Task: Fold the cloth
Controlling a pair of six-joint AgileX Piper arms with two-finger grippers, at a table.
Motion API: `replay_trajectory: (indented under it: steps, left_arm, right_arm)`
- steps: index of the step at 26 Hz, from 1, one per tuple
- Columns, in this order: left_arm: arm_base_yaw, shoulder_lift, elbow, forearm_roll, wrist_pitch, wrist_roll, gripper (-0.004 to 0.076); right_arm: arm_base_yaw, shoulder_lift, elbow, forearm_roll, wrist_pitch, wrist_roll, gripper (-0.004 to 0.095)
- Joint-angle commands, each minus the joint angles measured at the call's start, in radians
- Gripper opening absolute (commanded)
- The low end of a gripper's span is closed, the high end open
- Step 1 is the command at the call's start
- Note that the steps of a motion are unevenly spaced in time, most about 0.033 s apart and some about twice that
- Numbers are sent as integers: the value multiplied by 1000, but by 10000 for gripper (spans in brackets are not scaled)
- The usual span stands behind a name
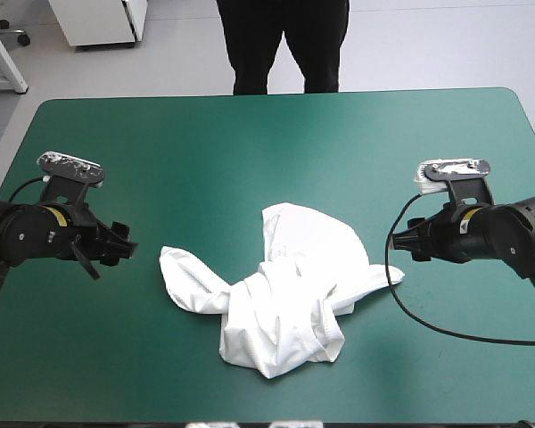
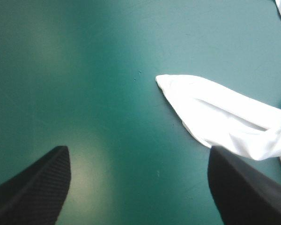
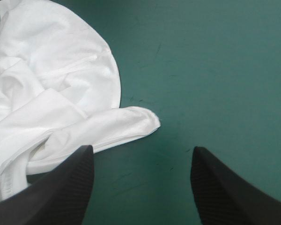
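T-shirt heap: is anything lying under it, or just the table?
Only the teal-green cover shows all round the crumpled T-shirt; nothing pokes out from its edges. Its own folds hide whatever lies beneath the middle.

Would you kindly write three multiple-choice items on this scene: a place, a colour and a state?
1. Where does the T-shirt lie?
A. At the table's far edge.
B. Near the table's middle, between the two arms.
C. Hanging over the left edge.
2. What colour is the table's cover?
A. Red.
B. Grey.
C. Teal-green.
3. How do the left gripper and right gripper stand?
A. Open on both.
B. Shut on both.
C. Shut on the T-shirt.
Answers: 1 B, the high view shows the heap midway between the arms; 2 C, the cover is teal-green in every view; 3 A, each wrist view shows its fingers wide apart.
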Motion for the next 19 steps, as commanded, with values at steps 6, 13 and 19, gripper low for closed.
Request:
replay_trajectory:
  steps: [6, 13, 19]
  left_arm:
    - [-4, 70, -31, -43, 25, -64, 545]
    - [-4, 259, -31, -69, -34, -77, 545]
    - [-4, 406, 16, -127, -124, -62, 545]
  right_arm:
    - [0, -21, -26, 81, -4, -15, 577]
    - [0, -21, -26, 91, 16, -15, 577]
    - [0, -23, -26, 93, 34, -15, 577]
